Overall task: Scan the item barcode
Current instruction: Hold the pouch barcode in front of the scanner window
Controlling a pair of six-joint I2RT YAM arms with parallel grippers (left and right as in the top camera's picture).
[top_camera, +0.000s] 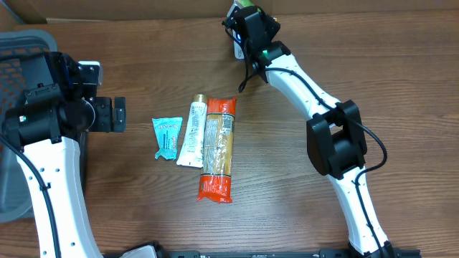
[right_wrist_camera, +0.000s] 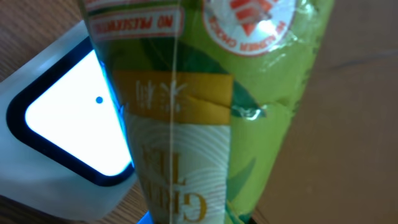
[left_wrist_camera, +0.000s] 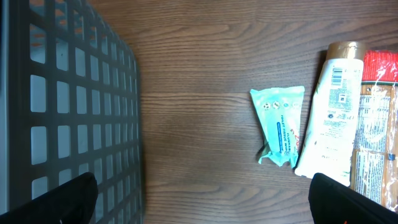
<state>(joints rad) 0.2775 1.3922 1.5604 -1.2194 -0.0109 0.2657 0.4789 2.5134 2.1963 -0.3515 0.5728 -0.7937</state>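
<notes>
Basket (top_camera: 18, 54) (contents unseen) at left; right tool (top_camera: 242, 37) holds tea packet (right_wrist_camera: 205, 112).

The left arm (top_camera: 51, 188) rises from the table's 7 o'clock edge, its white link running up towards 9 o'clock, where the black wrist (top_camera: 43, 118) bends towards 3 o'clock. The left gripper (top_camera: 111, 115) stands with its jaws spread wide; in the left wrist view both dark fingertips (left_wrist_camera: 65, 202) show only at the lower corners. The right arm (top_camera: 295, 77) climbs from 5 o'clock, bends at a black elbow (top_camera: 336, 140) near 3 o'clock and stretches to 12 o'clock. There the right gripper (top_camera: 240, 37) has its jaws drawn nearly together.
</notes>
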